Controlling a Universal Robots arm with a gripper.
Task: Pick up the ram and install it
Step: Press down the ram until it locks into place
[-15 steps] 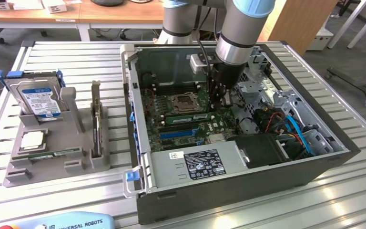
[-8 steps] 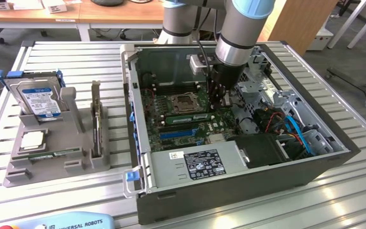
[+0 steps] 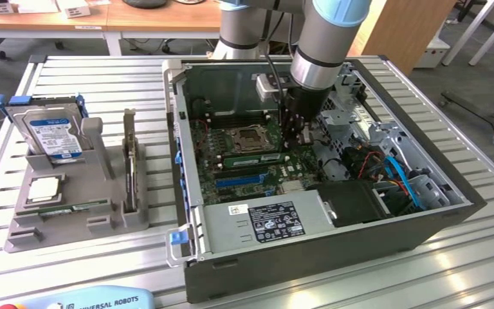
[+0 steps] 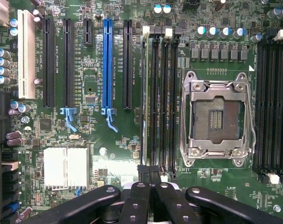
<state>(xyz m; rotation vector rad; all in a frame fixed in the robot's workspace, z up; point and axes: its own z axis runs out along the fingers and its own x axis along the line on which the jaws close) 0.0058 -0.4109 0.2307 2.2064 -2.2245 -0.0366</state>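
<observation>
The black two-fingered claw (image 3: pixel 300 138) of the grey Universal Robots arm (image 3: pixel 329 38) hangs low inside the open dark metal computer case (image 3: pixel 316 257), directly above the green motherboard (image 3: pixel 256 161). In the wrist view the claw (image 4: pixel 150 173) has its fingertips (image 4: pixel 144 171) pressed together with no gap, closed over the end of a row of black memory slots (image 4: pixel 162 98). The ram, a long thin green circuit-board stick (image 4: pixel 145 93), stands on edge in the outermost of these slots, running straight away from the fingertips; whether the claw actually pinches it cannot be told. Just beside the slots, on the side away from the blue expansion slot (image 4: pixel 107 65), lies the square silver processor socket (image 4: pixel 218 116). Well apart from the claw, at the exterior view's left, a grey moulded parts holder (image 3: pixel 75 219) on the slatted table (image 3: pixel 101 77) carries a silver hard drive (image 3: pixel 51 135).
</observation>
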